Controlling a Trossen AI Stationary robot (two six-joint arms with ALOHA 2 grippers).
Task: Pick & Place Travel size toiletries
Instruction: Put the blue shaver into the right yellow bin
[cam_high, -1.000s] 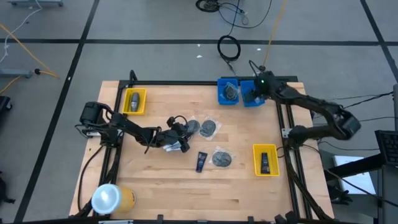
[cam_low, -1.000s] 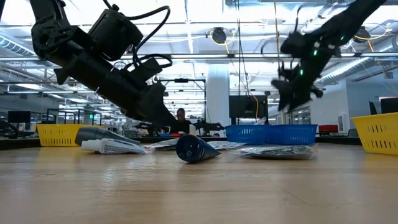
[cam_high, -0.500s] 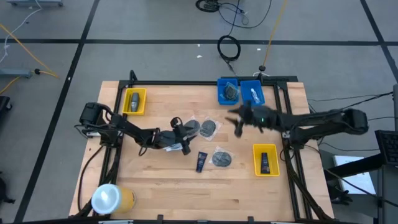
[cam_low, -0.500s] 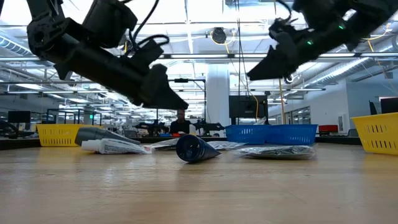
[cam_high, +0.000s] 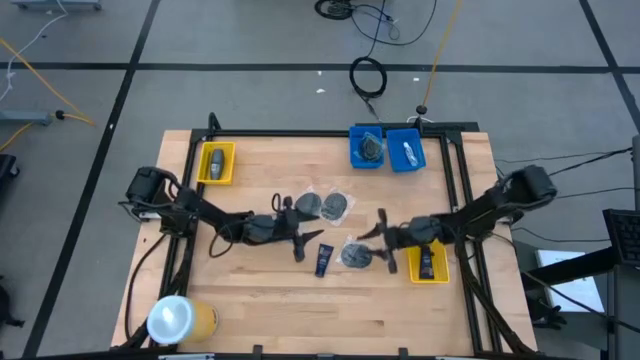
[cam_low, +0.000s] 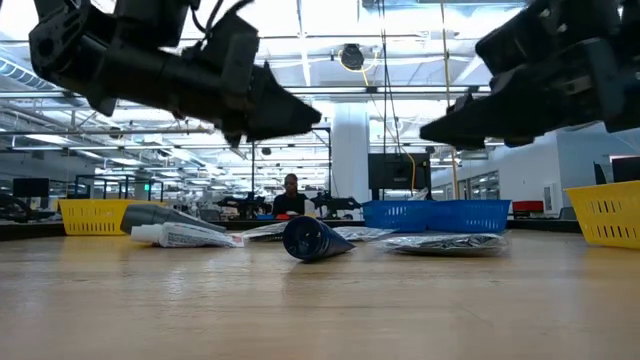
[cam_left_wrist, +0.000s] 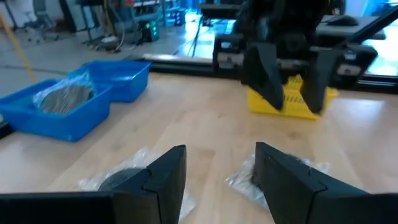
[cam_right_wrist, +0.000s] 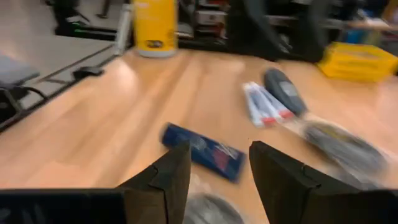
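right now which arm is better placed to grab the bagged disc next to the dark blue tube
Right. The right gripper hangs open just beside the bagged disc, fingers pointing at it. The left gripper is open too, but sits beyond the dark blue tube, farther off.

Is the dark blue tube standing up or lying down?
Lying down. The dark blue tube rests flat on the wooden table, lengthwise.

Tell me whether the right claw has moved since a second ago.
Yes. The right claw left the blue bins and now hovers beside the right yellow bin.
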